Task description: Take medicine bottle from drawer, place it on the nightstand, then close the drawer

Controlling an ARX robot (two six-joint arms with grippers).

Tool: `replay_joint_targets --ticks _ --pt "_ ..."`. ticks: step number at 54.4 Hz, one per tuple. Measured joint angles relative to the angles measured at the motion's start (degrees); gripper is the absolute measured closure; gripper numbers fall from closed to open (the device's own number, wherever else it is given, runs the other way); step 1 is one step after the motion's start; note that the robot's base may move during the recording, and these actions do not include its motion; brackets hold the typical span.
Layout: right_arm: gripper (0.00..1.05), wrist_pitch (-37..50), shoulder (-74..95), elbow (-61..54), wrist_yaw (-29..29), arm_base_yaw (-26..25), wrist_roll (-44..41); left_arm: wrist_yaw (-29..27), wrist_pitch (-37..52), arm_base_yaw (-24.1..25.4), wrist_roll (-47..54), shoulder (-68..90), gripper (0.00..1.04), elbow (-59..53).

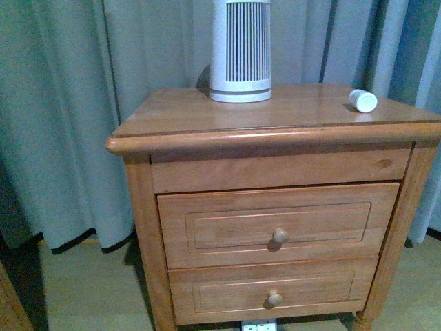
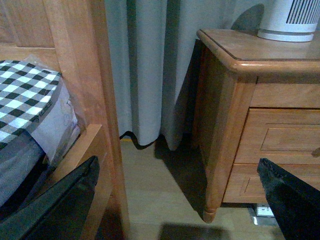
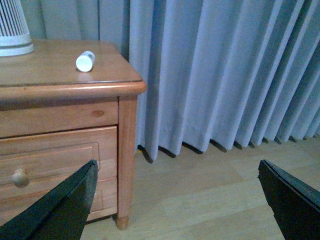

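Observation:
The small white medicine bottle [image 1: 362, 101] lies on its side on the nightstand [image 1: 207, 114] top, near its right edge; it also shows in the right wrist view [image 3: 85, 61]. The upper drawer [image 1: 227, 227] with its round knob [image 1: 280, 236] is shut. Neither arm shows in the front view. My left gripper [image 2: 182, 200] is open and empty, held back in front of the nightstand's left side, higher than its top. My right gripper [image 3: 180, 200] is open and empty, held back in front of the nightstand's right side, higher than its top.
A tall white slatted cylinder [image 1: 240, 52] stands at the back of the nightstand top. The lower drawer [image 1: 227, 293] is shut. Grey curtains [image 1: 69, 103] hang behind. A wooden bed frame [image 2: 90, 85] with checked bedding [image 2: 25, 100] stands left. A white power strip [image 1: 258, 325] lies underneath.

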Motion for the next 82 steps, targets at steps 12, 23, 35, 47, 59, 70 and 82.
replay_joint_targets --ticks 12,23,35,47,59,70,82 --pt "0.07 -7.8 -9.4 -4.0 -2.3 -0.7 0.5 0.1 0.0 0.0 0.0 0.0 0.07 0.0" --pt "0.32 -11.2 -15.8 -5.0 -31.5 -11.7 3.2 0.0 0.0 0.0 0.0 0.0 0.07 0.0" --pt "0.74 -12.2 -18.5 -6.6 -43.1 -19.8 3.5 0.1 0.0 0.0 0.0 0.0 0.07 0.0" --pt "1.01 -12.6 -21.5 -9.1 -50.7 -28.0 3.7 0.1 0.0 0.0 0.0 0.0 0.07 0.0" --pt "1.02 -12.7 -21.7 -9.1 -50.8 -28.2 3.7 0.1 0.0 0.0 0.0 0.0 0.07 0.0" --pt "0.95 -12.7 -21.8 -9.1 -50.8 -28.2 3.7 0.1 0.0 0.0 0.0 0.0 0.07 0.0" --pt "0.52 -12.7 -21.8 -9.1 -50.8 -28.2 3.7 0.1 0.0 0.0 0.0 0.0 0.07 0.0"
